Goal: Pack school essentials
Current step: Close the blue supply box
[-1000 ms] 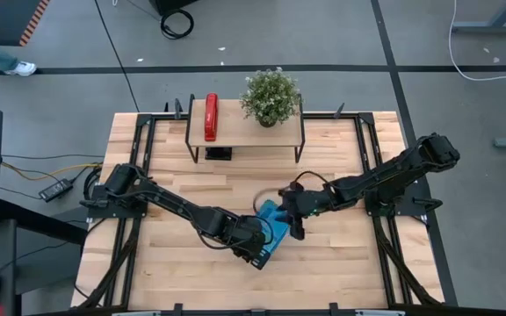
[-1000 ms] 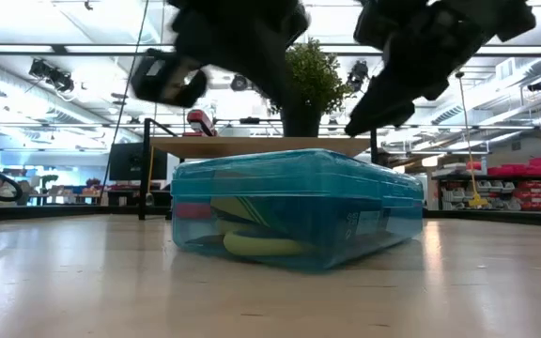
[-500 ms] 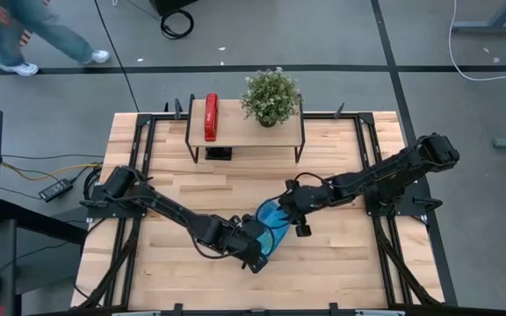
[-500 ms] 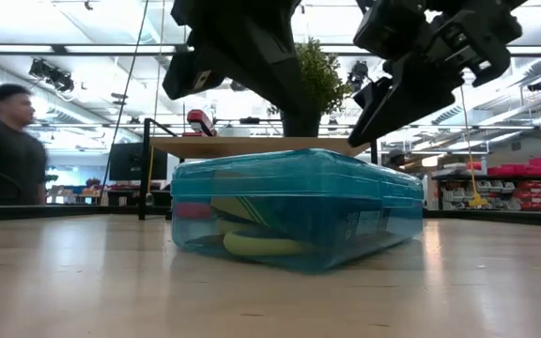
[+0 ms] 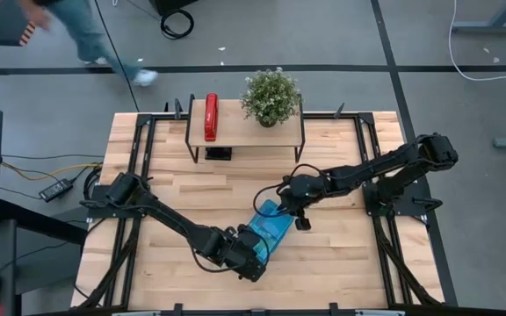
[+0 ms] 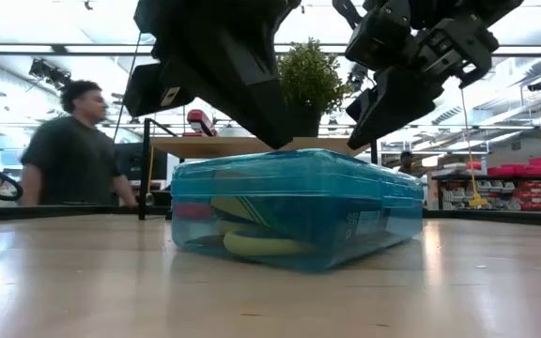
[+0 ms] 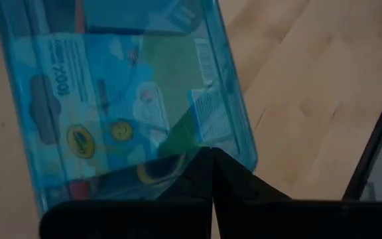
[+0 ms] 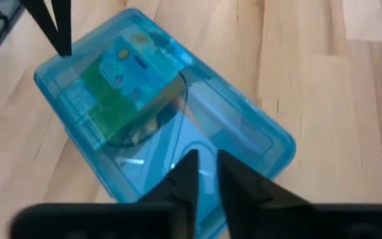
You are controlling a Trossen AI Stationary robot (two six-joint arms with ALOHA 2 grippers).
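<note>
Both grippers hover over the closed blue case [image 5: 271, 230]: left gripper [image 7: 211, 174] pinched together at one end, right gripper [image 8: 203, 174] slightly apart; green-blue packet [image 7: 121, 99] lies inside.

We see open wood across the lower left and lower right of the table [image 5: 341, 272] in the high view, and a clear strip in front of the shelf [image 5: 246, 132]. The blue case [image 5: 269, 230] sits closed at the middle, blocking that spot. The left gripper [image 5: 251, 254], fingers pressed together, crowds the case's lower left end; the right gripper [image 5: 299, 218] hangs over its upper right end. Both arms slant in from the sides, barring the middle. At the top, a plant [image 5: 271, 96] and red stapler [image 5: 210, 117] fill the shelf
</note>
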